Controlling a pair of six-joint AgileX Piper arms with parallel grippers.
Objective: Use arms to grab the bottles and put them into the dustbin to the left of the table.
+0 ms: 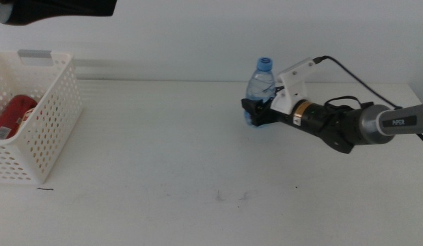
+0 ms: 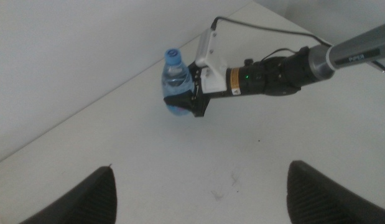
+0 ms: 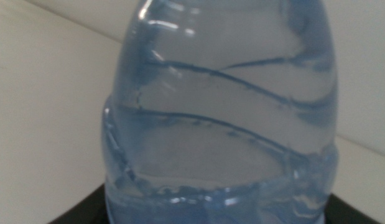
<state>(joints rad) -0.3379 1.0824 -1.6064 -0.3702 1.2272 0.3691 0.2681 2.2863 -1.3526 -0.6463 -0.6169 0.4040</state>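
A small clear water bottle (image 1: pixel 261 85) with a blue cap stands upright at the back of the white table (image 1: pixel 163 157), right of centre. My right gripper (image 1: pixel 255 113) comes in from the right and is shut on the bottle's lower body. In the right wrist view the bottle (image 3: pixel 223 112) fills the picture, with the dark jaws touching its sides. The left wrist view looks down on that bottle (image 2: pixel 175 78) from high up, and my left gripper (image 2: pixel 203 167) hangs open and holds nothing. The white perforated dustbin (image 1: pixel 57 116) stands at the left, with a red cola can (image 1: pixel 13 116) lying inside.
A dark shape of the left arm (image 1: pixel 54 8) crosses the top left corner of the middle view, above the dustbin. Faint scuff marks (image 1: pixel 228 197) dot the table near the front. A black cable (image 1: pixel 355 75) trails from the right wrist block.
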